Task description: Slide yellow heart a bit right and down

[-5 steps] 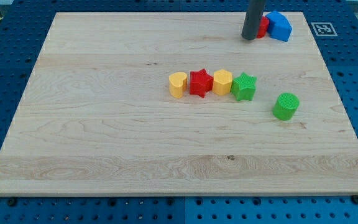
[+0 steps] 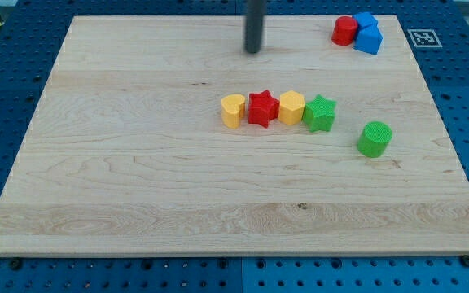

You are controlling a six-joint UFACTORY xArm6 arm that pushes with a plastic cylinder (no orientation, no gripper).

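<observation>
My tip (image 2: 253, 51) rests on the wooden counter (image 2: 137, 187) near the view's top, above and a little to the right of the yellow heart (image 2: 233, 111), well apart from it. There are no jaws on this rod, so nothing is apart, together or clamped. The yellow heart sits at the left end of a tight row near the counter's middle: beside it the red star (image 2: 262, 108), then the yellow hexagon (image 2: 291, 107), then the green star (image 2: 320, 113), each touching or just beside its neighbour. A green cylinder (image 2: 374, 138) stands apart, lower right of the row. In the top right corner a red cylinder (image 2: 345, 30) touches two blue blocks (image 2: 368, 34).
</observation>
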